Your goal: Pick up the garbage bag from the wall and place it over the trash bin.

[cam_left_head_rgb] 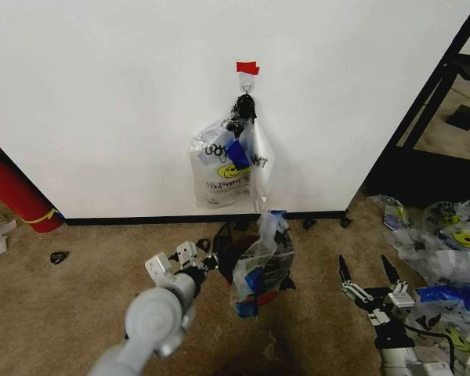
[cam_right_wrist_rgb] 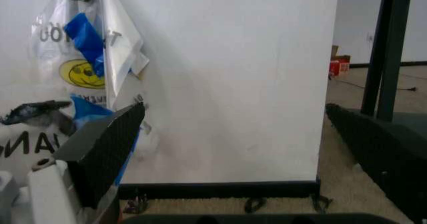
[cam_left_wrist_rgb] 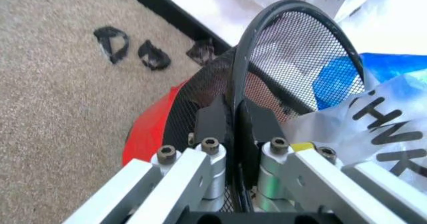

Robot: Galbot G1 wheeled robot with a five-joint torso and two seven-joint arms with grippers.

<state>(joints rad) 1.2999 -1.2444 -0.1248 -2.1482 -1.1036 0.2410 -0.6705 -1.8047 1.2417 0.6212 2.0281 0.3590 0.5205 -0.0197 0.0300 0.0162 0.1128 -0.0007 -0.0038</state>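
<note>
Left hand [cam_left_wrist_rgb: 233, 121] pinches trash bin [cam_left_wrist_rgb: 293, 48] rim.

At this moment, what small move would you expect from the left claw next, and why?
Probably open and back off. The left claw is shut on the trash bin rim, and the garbage bag already drapes over the bin's right side. The right claw waits open to the side.

The garbage bag [cam_left_head_rgb: 260, 266] hides most of the trash bin [cam_left_head_rgb: 229, 252].
</note>
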